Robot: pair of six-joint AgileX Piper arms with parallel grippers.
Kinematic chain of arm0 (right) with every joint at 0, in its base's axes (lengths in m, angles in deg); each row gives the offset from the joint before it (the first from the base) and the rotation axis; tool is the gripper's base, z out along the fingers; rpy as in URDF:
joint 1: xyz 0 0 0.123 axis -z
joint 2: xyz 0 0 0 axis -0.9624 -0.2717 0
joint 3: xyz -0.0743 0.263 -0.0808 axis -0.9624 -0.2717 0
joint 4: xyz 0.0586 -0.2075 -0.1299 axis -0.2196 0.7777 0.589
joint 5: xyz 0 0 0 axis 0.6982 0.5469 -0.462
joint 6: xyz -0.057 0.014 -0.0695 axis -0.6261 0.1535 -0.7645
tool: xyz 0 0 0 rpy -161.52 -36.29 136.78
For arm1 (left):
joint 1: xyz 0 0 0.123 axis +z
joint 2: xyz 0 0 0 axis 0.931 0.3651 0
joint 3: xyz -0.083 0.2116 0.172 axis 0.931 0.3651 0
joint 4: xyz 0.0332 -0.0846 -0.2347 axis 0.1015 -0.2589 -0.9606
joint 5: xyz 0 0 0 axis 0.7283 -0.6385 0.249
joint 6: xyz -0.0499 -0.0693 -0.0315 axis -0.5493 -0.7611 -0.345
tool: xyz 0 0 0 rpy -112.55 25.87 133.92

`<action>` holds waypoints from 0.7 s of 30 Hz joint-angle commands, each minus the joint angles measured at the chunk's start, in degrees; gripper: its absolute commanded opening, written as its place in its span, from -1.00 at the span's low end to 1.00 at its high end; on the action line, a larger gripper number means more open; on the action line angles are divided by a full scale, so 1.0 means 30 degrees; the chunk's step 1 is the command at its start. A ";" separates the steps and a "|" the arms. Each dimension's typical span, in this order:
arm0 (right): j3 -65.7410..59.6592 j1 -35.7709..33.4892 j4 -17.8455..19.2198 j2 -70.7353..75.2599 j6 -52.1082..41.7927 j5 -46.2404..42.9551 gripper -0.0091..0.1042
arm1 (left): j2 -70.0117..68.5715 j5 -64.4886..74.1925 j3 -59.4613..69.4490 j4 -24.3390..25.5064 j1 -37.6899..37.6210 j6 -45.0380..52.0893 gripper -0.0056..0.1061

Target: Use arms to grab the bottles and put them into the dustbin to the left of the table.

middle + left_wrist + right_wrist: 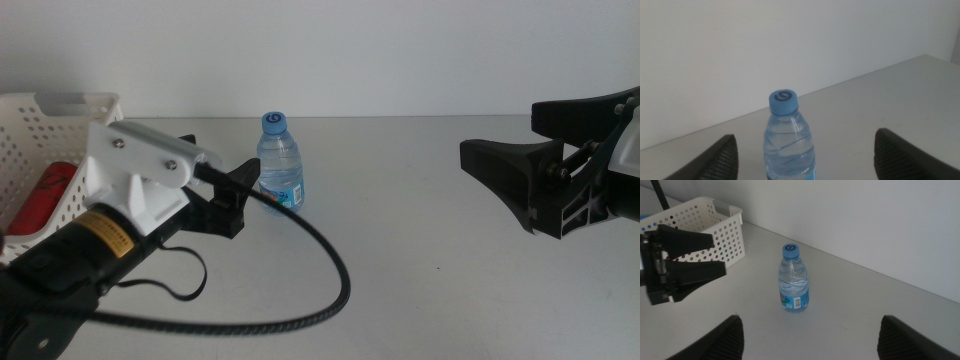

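Nearest to us in the middle view, the left arm (110,215) comes in low from the left, its thick black cable (320,285) looping over the table (430,300). Its left pincer (238,190) sits just short of the water bottle (280,165), jaws spread apart and holding nothing. In the left wrist view the bottle stands between the two jaw tips but a little beyond them, blue cap (784,101) up, so we judge it is not yet inside the grip.

The bottle is upright on the table, its long axis vertical, lying straight ahead of the left pincer and slightly to that pincer's right in the middle view. We judge a short forward reach would bring the jaws either side of its body.

The right pincer (515,185) hangs at the right side, well apart from the bottle, jaws also open and empty; its wrist view shows the bottle standing alone across bare table. The left arm is plainly the nearer one.

Farther back on the left stands the white dustbin (50,120), with something red (45,195) already lying inside it. It lies behind the left arm, on the opposite side from the bottle.
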 commanded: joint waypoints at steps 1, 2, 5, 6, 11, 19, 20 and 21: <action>0.0647 -0.0076 0.0088 0.0168 -0.0172 -0.1364 0.42 | 0.1201 -0.1887 -0.1847 -0.0405 0.0020 -0.0355 0.75; 0.0647 -0.0076 0.0088 0.0168 -0.0172 -0.1364 0.42 | 0.1909 -0.1866 -0.2486 -0.0405 0.0057 -0.0355 0.75; 0.0647 -0.0076 0.0088 0.0168 -0.0172 -0.1364 0.42 | 0.3869 -0.1866 -0.4115 0.0082 0.0419 -0.0630 0.75; 0.0647 -0.0076 0.0088 0.0168 -0.0172 -0.1364 0.42 | 0.4343 -0.1866 -0.4608 0.0431 0.0548 -0.0913 0.75; 0.0647 -0.0076 0.0088 0.0168 -0.0172 -0.1364 0.42 | 0.6896 -0.1888 -0.6782 0.2813 0.1375 -0.2578 0.75; 0.0647 -0.0076 0.0088 0.0168 -0.0172 -0.1364 0.42 | 1.0480 -0.2091 -0.9092 0.3297 0.1354 -0.2853 0.75; 0.0647 -0.0076 0.0088 0.0168 -0.0172 -0.1364 0.42 | 1.0922 -0.2426 -0.9241 0.3297 0.1354 -0.2833 0.75; 0.0647 -0.0076 0.0088 0.0168 -0.0172 -0.1364 0.42 | 1.1359 -0.2754 -0.9326 0.3275 0.1354 -0.2833 0.75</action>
